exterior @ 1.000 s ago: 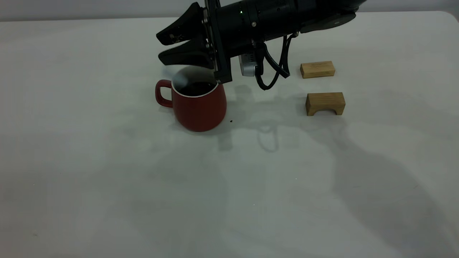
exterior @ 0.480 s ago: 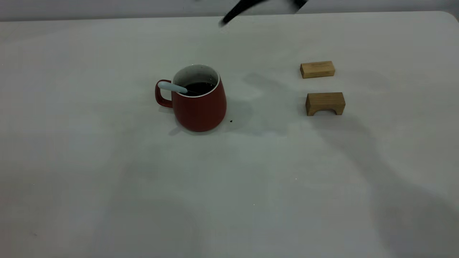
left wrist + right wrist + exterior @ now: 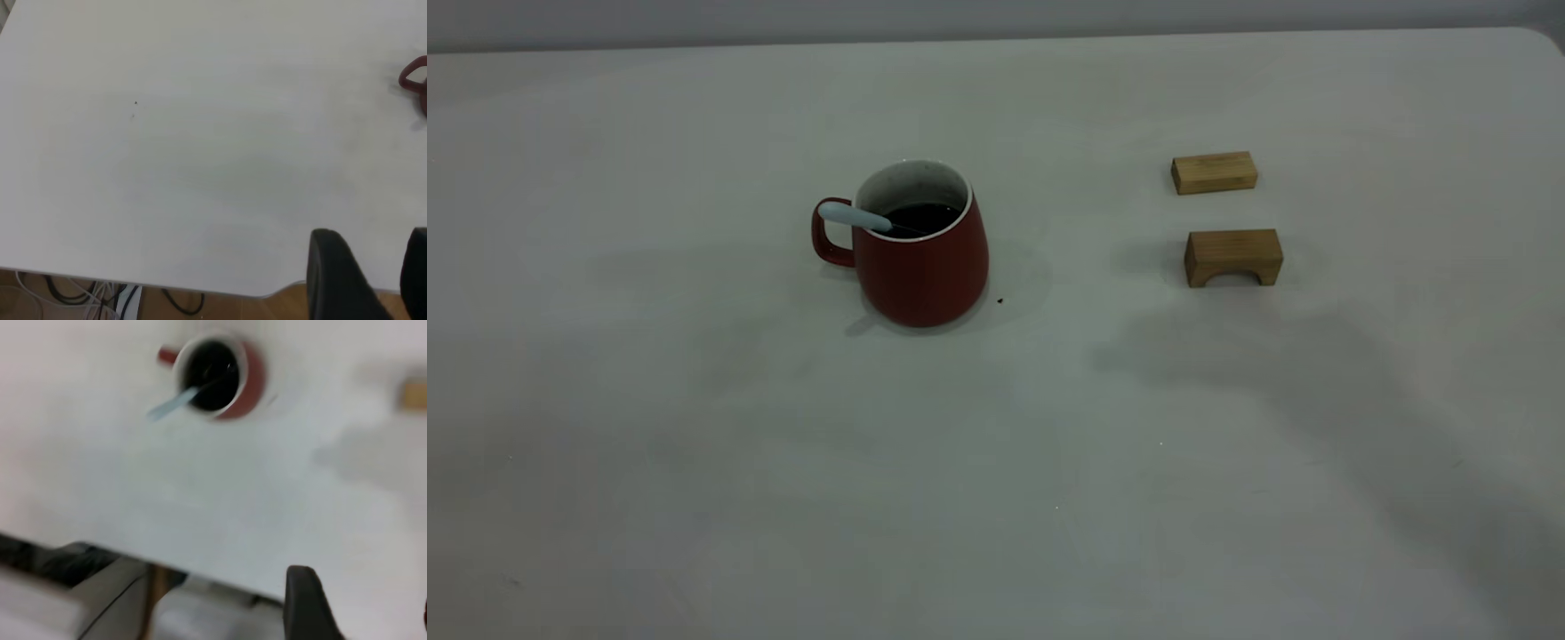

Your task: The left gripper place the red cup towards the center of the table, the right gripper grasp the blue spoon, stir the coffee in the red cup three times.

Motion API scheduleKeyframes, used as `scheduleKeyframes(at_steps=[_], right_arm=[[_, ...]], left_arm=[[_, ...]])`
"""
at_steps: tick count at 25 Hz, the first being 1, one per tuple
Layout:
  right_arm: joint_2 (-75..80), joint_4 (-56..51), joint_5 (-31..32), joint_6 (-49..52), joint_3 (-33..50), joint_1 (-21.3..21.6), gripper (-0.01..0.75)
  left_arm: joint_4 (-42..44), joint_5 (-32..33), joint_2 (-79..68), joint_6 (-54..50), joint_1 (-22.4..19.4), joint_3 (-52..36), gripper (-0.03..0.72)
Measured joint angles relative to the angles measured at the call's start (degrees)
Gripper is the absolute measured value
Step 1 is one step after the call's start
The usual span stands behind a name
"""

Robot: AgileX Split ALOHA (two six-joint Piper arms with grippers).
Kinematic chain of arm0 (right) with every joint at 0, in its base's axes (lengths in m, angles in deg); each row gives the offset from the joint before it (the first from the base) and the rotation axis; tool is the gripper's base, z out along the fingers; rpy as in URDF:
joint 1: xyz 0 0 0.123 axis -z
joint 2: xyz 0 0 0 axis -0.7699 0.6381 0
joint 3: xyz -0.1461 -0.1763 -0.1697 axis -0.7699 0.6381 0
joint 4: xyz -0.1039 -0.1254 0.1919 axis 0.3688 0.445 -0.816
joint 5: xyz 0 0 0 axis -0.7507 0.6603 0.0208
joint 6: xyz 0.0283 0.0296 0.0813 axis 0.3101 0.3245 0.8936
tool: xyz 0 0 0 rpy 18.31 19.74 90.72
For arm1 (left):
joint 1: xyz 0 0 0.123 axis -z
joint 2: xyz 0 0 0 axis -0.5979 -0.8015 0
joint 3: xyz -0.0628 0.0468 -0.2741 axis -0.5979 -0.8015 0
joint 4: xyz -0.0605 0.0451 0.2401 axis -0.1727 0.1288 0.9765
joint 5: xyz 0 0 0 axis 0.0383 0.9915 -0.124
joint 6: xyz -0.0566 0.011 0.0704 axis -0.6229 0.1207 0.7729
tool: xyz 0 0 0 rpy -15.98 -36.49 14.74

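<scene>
The red cup [image 3: 921,262] stands on the table [image 3: 694,462] a little left of the middle, its handle pointing left. Dark coffee [image 3: 921,216] fills it. The blue spoon [image 3: 852,215] rests in the cup, its pale handle leaning over the rim above the cup's handle, and nothing holds it. Neither gripper shows in the exterior view. The right wrist view looks down on the cup [image 3: 223,377] and spoon [image 3: 171,403] from far off, and the right gripper [image 3: 363,587] is open and empty. The left gripper [image 3: 371,235] is open and empty over the table's edge, with the cup's handle [image 3: 413,75] at the frame border.
Two wooden blocks lie right of the cup: a flat one [image 3: 1214,172] farther back and an arched one [image 3: 1233,256] nearer. A small dark speck [image 3: 1000,301] sits beside the cup's base. Cables [image 3: 100,293] hang beyond the table edge.
The right arm, which hovered over the cup a second ago, has lifted away and left the exterior view. The spoon stays behind in the cup, leaning on its rim.
</scene>
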Motion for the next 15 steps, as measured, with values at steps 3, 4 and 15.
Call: scheduleKeyframes(at_steps=[3,4,15], right_arm=[[-8.7,3.8,0.3,-3.2,4.4,0.1,0.456],[-12.2,4.7,0.5,-4.1,6.8,0.1,0.456],[-53.2,11.7,0.8,-7.9,40.0,2.6,0.456]], left_arm=[[0.0,0.0,0.0,0.0,0.0,0.0,0.318],[0.0,0.0,0.0,0.0,0.0,0.0,0.318],[0.0,0.0,0.0,0.0,0.0,0.0,0.318]])
